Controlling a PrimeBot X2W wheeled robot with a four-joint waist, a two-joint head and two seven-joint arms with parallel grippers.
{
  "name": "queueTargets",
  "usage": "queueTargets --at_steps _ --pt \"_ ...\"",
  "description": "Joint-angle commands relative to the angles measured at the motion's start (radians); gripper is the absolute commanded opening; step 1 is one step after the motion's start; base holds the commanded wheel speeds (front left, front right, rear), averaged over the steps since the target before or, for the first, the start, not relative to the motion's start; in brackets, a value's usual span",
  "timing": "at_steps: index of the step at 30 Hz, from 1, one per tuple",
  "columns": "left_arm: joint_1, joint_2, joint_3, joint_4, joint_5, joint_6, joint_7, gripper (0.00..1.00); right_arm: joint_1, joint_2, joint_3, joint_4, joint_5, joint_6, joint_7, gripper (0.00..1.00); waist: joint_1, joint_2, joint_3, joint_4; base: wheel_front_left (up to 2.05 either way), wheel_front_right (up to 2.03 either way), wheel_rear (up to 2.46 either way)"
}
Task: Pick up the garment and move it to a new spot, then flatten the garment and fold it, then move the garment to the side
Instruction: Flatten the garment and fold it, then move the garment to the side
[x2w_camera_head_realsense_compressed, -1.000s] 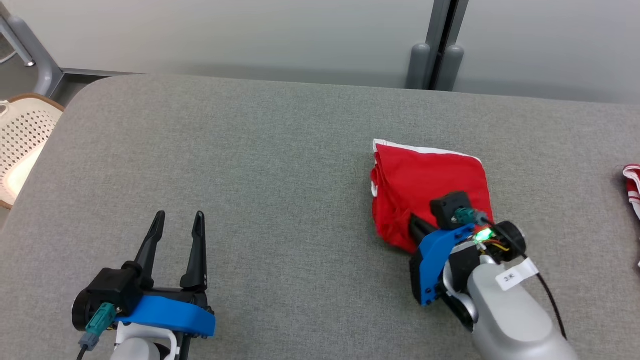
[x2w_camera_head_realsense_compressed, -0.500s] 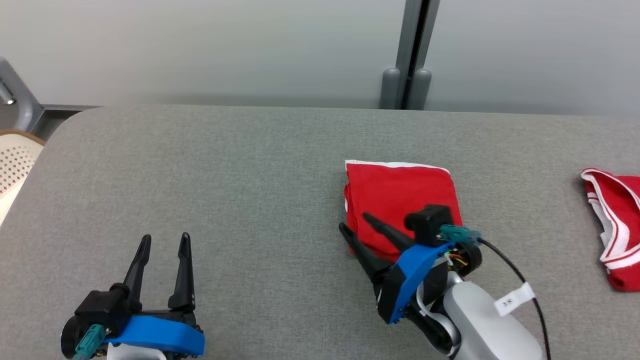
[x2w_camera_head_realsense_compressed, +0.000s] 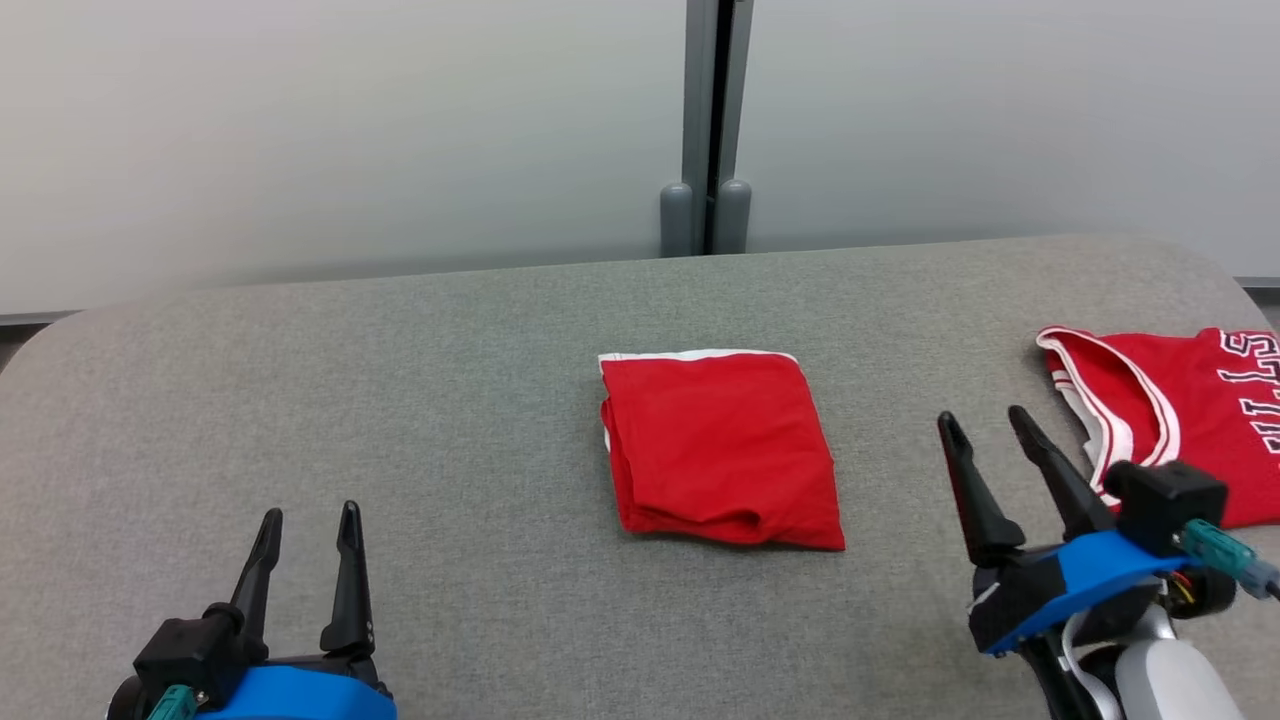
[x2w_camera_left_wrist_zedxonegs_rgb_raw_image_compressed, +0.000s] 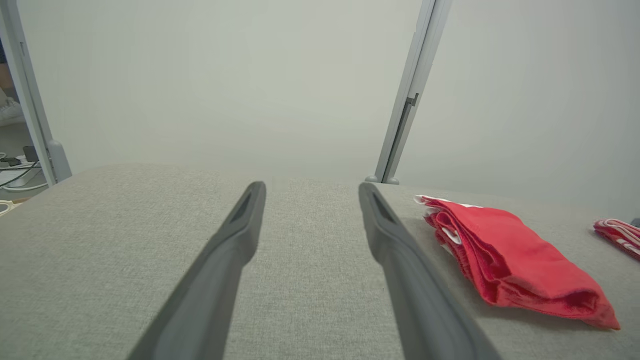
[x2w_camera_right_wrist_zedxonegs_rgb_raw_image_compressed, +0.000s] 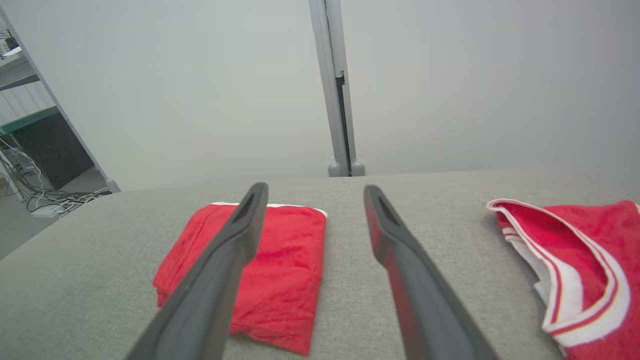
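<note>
Left of the right claw (x2w_camera_head_realsense_compressed: 982, 416) lies the garment (x2w_camera_head_realsense_compressed: 720, 445).

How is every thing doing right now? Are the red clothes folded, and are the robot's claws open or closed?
Folded red garment: folded up, lying flat on the grey table, nothing holding it.
Red jersey: folded up, lying near the table's right end, partly cut off by the picture edge.
Left gripper: open, empty.
Right gripper: open, empty.
</note>
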Motion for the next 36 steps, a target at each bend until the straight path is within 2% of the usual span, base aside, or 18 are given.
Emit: queueTargets --at_steps 1,7,13,36 --pt "0.013 0.006 0.004 -0.007 -0.005 0.008 0.001 1.0 0.034 0.003 -0.022 -0.022 -0.021 0.0 0.009 1.0 0.0 -0.0001 -0.009 -0.016 0.0 0.0 0.0" --pt "0.024 0.012 0.01 -0.009 -0.013 0.018 0.006 1.0 0.094 0.008 -0.071 -0.061 -0.06 0.0 0.046 1.0 0.0 -0.0001 -0.012 -0.051 0.0 0.0 0.0" --pt "0.026 0.016 0.012 -0.008 -0.02 0.025 0.011 1.0 0.116 0.013 -0.076 -0.064 -0.07 0.0 0.042 1.0 0.0 -0.0001 -0.01 -0.07 0.0 0.0 0.0" --pt "0.022 0.032 -0.003 -0.03 -0.033 0.042 0.021 1.0 0.11 0.018 -0.067 -0.006 -0.091 0.0 0.007 1.0 0.0 -0.0001 0.007 -0.062 0.0 0.0 0.0"
